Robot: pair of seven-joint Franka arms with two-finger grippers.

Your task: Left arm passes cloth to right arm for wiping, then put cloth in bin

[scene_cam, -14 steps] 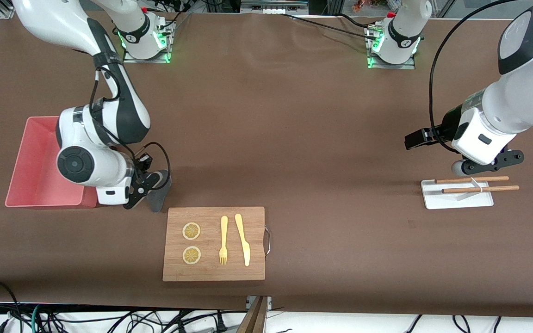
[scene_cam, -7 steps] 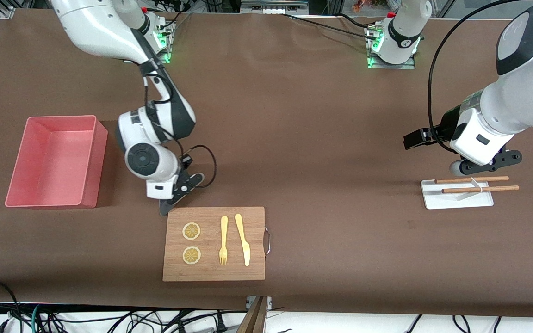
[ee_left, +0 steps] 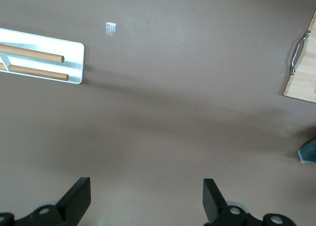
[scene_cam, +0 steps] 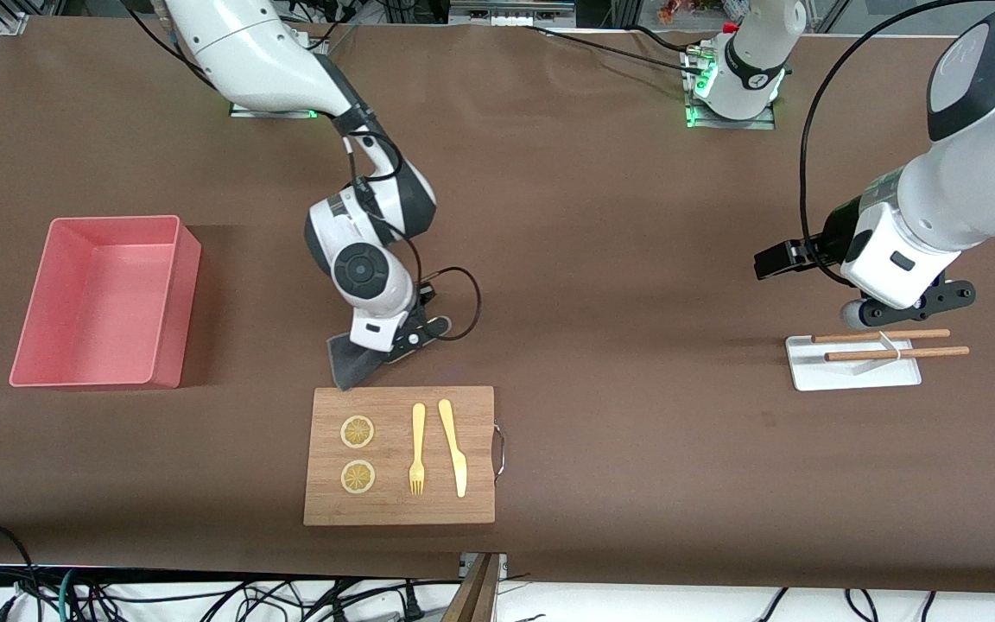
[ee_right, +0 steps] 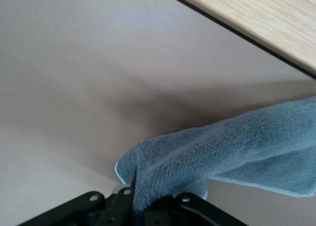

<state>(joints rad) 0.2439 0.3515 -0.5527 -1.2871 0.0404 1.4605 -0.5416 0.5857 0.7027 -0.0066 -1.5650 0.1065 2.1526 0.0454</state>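
Beside cutting board (scene_cam: 400,455), right gripper (scene_cam: 394,345) clamps cloth (scene_cam: 349,365), seemingly dragging; left gripper (ee_left: 143,206) agape.

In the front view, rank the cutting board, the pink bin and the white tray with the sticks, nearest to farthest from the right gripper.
The right gripper is shut on the cloth.
1. Cutting board: just nearer the front camera than the gripper.
2. Pink bin: toward the right arm's end of the table.
3. White tray: toward the left arm's end, under the waiting left gripper.
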